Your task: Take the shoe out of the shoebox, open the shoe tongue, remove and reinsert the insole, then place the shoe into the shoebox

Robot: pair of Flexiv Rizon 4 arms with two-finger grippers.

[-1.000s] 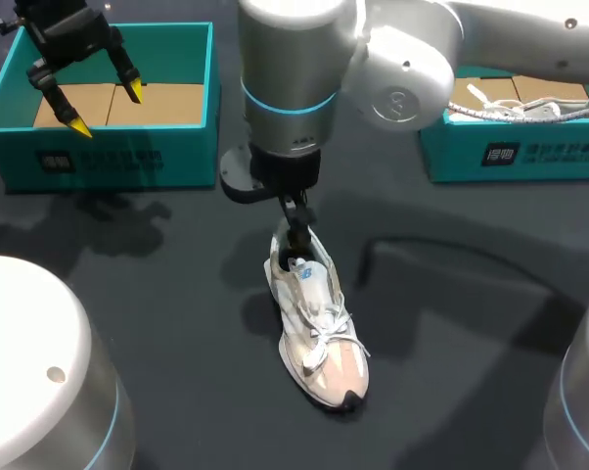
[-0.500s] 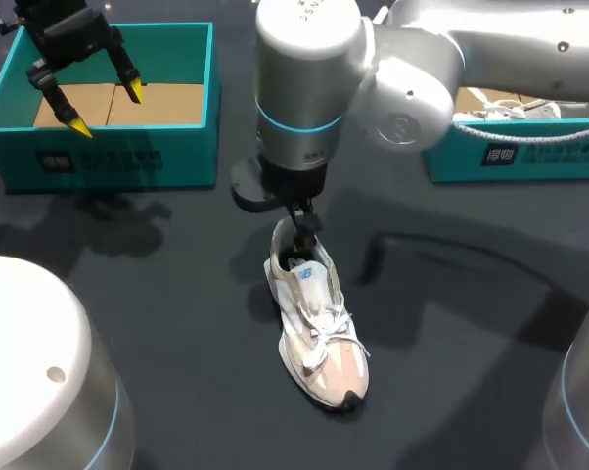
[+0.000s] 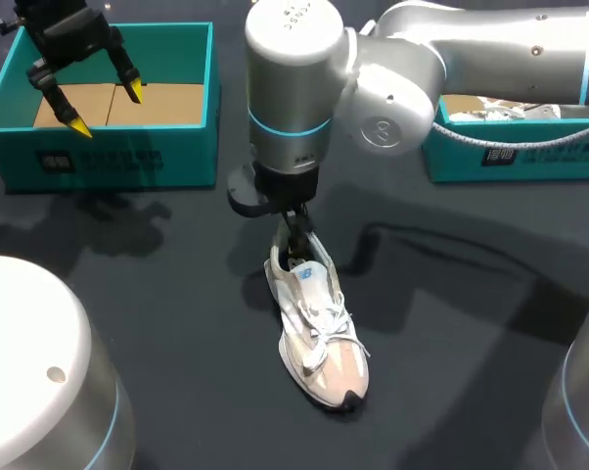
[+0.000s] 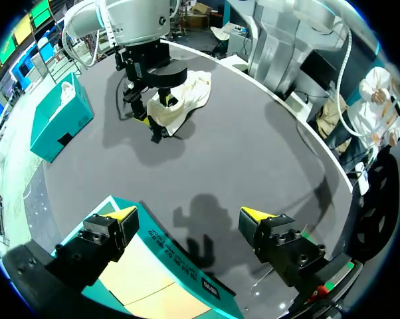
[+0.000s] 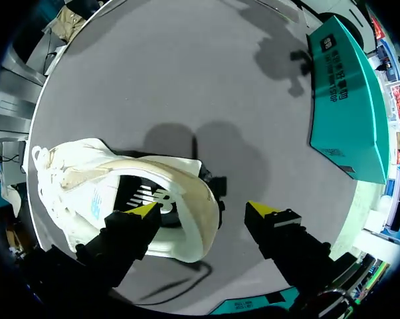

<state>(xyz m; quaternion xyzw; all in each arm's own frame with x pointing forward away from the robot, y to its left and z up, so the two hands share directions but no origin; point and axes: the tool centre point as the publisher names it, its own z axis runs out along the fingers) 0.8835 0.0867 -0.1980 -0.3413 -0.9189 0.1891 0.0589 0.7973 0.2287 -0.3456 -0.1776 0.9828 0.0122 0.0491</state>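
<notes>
1. The right gripper (image 5: 203, 210) stands with its yellow-tipped fingers apart, straddling the heel wall of the white sneaker (image 3: 319, 323). One tip is inside the opening above the dark insole (image 5: 150, 197) and the other is outside the heel. It clamps nothing.
2. The sneaker sits on its sole near the middle of the dark table (image 3: 471, 323), out of either box. In the head view its long axis runs from the heel at 11 o'clock, directly under the gripper, to the toe at 5 o'clock.
3. The next move likely turns on that line. The insole lies just beneath the inner finger and stretches away toward the toe, so the right arm is by far the nearer one to lift it.
4. The left gripper (image 4: 190, 216) hovers with fingers wide apart and empty over the teal shoebox (image 3: 118, 162) at the table's 10 o'clock, well apart from the sneaker.
5. A second teal box (image 3: 510, 157) sits at 2 o'clock, with its contents largely hidden behind the right arm.
6. Whether the inner tip touches the insole cannot be made out, nor how far the tongue (image 3: 311, 279) is opened.
</notes>
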